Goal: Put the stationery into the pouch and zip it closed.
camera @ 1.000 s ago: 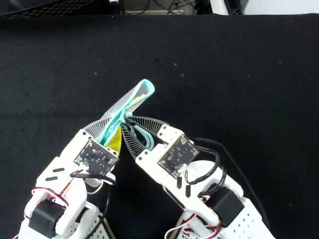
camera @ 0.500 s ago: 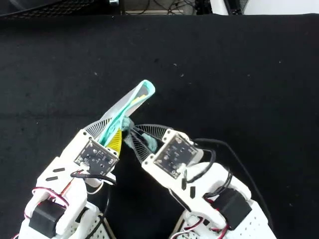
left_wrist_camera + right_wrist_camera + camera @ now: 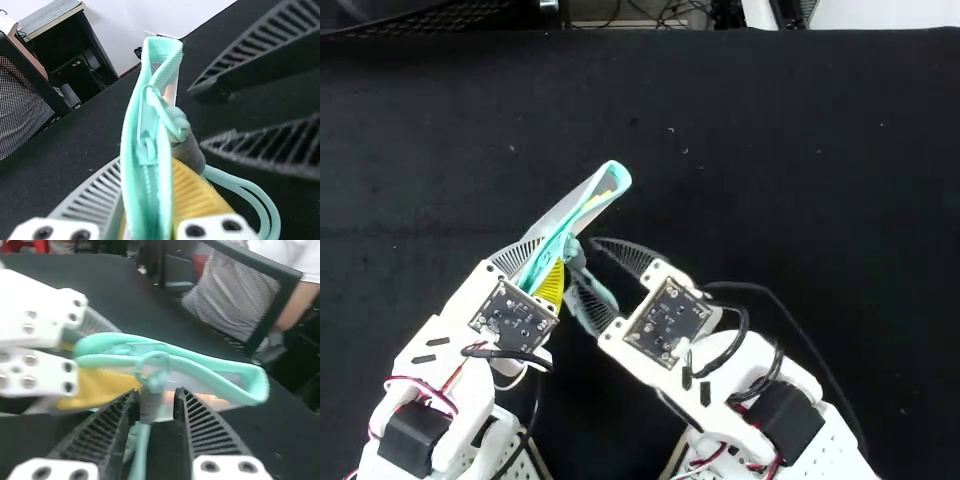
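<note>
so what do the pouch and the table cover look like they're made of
The pouch: matte mint edging that looks like woven fabric. Its side panel seems to be soft clear plastic, since yellow shows through. The table cover: black matte cloth, maybe felt, with pale lint specks clinging to it.

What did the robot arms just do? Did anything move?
The right gripper turned and drew back a little toward the robot. Its jaws opened around the grey pull tab and do not look clamped on it. The left gripper kept hold of the pouch, which stayed tilted in the same spot.
</note>
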